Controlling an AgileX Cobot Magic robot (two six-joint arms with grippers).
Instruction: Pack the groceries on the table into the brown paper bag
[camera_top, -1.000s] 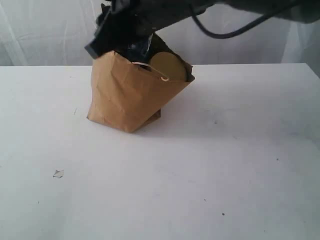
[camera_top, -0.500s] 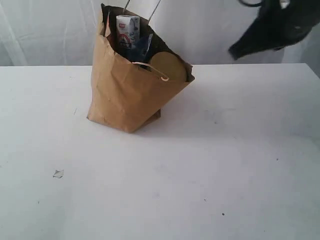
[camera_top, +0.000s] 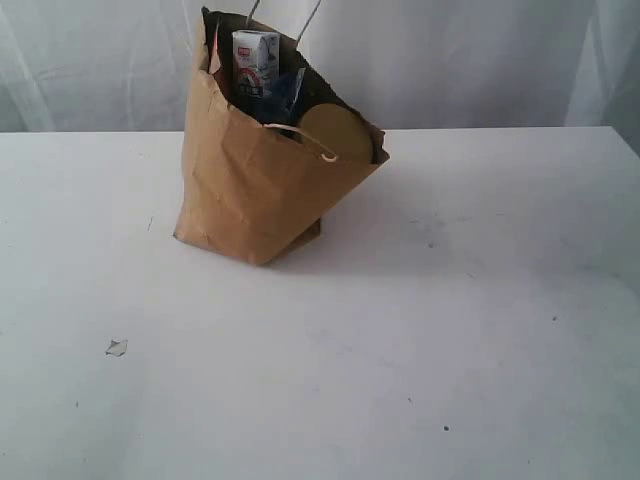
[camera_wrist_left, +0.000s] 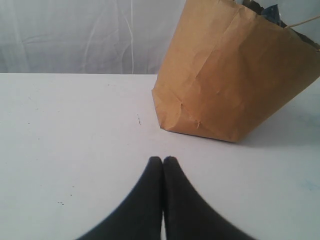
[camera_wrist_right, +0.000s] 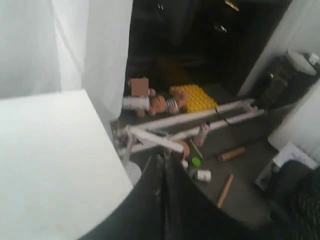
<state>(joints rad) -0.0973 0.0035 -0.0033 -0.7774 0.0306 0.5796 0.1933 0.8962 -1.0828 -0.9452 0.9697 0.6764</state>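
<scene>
Table (camera_top: 480, 330), broad, white and faintly scuffed, takes up most of what I can see. Brown paper bag (camera_top: 265, 190) stands on it towards the far edge, left of the middle. Its long axis runs bottom to top but leans. The crumpled mouth points up and tips over to the right, and one bottom corner points at the near edge.

Left claw (camera_wrist_left: 162, 160) sits well above the surface with its two dark tips pressed together, aimed at the bag's base and clearly apart from it. Right claw (camera_wrist_right: 165, 161) is also pressed together with nothing between the tips, and it hangs out past a corner of the table.

Gold-lidded jar (camera_top: 335, 132) lies tilted in the bag's mouth on the right side, its round lid facing outward. Beside it a blue pack (camera_top: 287, 95) sticks up at a slant. A small white-blue packet (camera_top: 255, 55) stands upright at the far side of the mouth, its top clear of the rim. A thin handle loop (camera_top: 312, 140) curls across the front rim.

One tiny white scrap (camera_top: 117, 347) lies near the left edge, well apart from the bag.
</scene>
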